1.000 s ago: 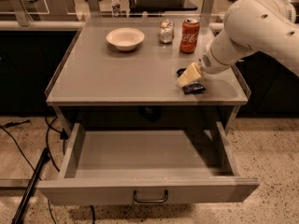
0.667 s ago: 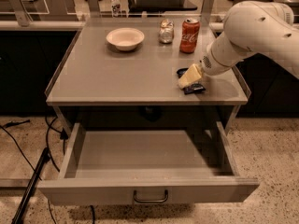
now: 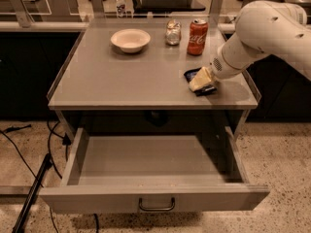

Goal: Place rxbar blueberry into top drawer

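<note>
One second brought almost no change. The end effector [image 3: 202, 79] remained low over the rxbar blueberry [image 3: 192, 74] at the right front part of the desk [image 3: 112, 81], and the white arm had barely shifted. The bar lay flat on the desk surface, its dark wrapper showing on both sides of the pale tip, near the right rim. Whether the end effector had closed on the bar or merely rested on it could not be told from where I stood.

The top drawer [image 3: 97, 204] stood pulled fully out below, its floor bare. The red can [image 3: 197, 30], a small jar [image 3: 173, 32] and a white bowl [image 3: 130, 40] stood along the back, well apart from the bar.

The stillness suggested a grasp being settled. The lift and the carry forward over the desk's front edge were not yet done.
</note>
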You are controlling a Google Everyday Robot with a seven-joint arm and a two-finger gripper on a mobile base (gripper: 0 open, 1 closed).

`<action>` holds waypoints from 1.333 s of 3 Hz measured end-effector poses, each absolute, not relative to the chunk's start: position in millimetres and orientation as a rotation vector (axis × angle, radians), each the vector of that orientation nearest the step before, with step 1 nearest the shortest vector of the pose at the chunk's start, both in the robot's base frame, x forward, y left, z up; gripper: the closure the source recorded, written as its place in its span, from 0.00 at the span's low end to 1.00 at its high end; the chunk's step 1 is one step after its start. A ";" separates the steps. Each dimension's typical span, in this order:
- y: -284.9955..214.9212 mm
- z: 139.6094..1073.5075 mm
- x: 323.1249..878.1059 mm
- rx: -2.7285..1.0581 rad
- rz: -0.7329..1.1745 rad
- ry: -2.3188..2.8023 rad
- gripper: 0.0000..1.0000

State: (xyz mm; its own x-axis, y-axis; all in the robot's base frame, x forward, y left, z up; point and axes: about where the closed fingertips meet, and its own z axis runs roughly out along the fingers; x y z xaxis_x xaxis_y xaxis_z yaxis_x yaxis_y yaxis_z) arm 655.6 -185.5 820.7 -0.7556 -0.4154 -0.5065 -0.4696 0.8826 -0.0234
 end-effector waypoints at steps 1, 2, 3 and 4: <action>-186.3 823.9 652.8 -0.645 0.171 2.546 0.73; -185.8 832.5 648.1 -0.663 0.192 2.542 0.95; -187.5 845.5 641.4 -0.710 0.240 2.531 1.00; -190.7 865.4 633.1 -0.788 0.303 2.493 1.00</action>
State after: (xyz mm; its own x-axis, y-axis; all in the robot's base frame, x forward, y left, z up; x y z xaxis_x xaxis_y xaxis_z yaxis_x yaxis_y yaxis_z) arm 633.1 -190.7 865.4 -0.7048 -0.4752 -0.5267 -0.5876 0.8071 0.0581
